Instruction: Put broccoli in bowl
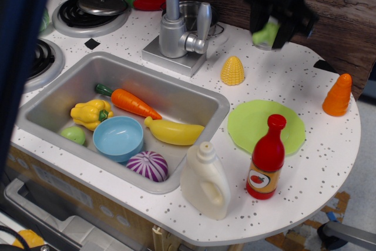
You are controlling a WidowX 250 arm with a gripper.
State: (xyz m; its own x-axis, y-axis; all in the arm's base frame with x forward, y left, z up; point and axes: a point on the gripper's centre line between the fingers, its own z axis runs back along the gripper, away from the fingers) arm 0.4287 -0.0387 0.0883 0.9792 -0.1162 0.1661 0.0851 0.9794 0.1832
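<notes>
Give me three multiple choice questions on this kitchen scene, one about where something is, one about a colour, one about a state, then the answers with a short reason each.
1. Where is the bowl?
A. in the sink
B. on the plate
C. on the stove

2. What colour is the plate?
A. red
B. lime green
C. purple

3. What state is the broccoli in?
A. lying in the bowl
B. held above the counter by the gripper
C. lying on the plate

Answers: A, the bowl sits beside the banana in the sink; B, the plate is plainly lime green; B, the jaws hold the blurred broccoli aloft.
</notes>
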